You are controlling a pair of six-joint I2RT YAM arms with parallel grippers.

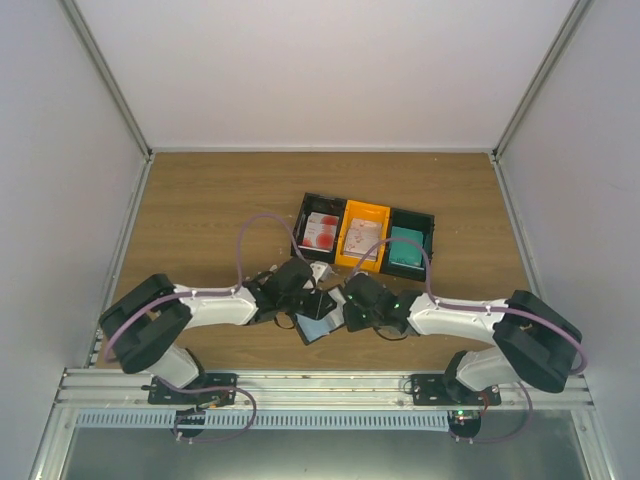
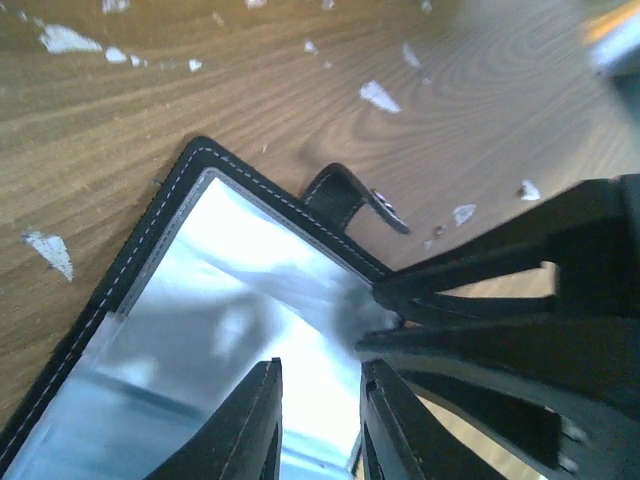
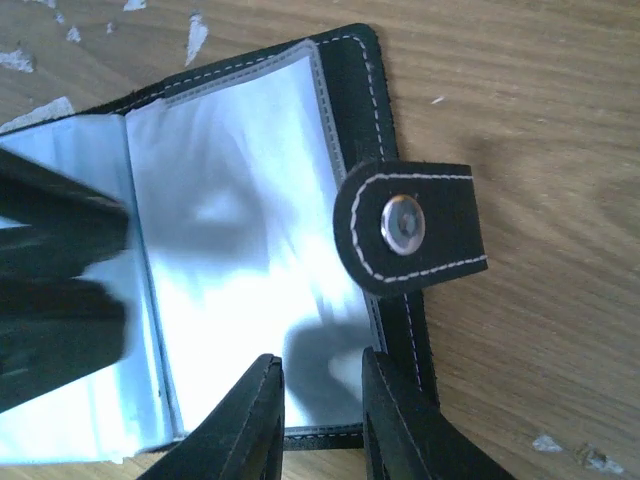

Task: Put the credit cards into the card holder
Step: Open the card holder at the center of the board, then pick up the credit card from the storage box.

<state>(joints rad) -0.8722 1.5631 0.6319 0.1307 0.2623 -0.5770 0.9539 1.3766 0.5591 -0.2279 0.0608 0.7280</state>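
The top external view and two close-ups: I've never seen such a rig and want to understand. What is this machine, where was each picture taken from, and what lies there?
A white left arm and right arm are bolted at the near edge of a wooden table. The overhead picture looks down from behind them; the close-ups come from a camera on each wrist. The left gripper and right gripper meet over an open black stitched card holder with clear sleeves and a snap tab. Whether either grips it is unclear. Behind stand a black bin with red-and-white cards, an orange bin with pale cards, another black bin with teal cards.
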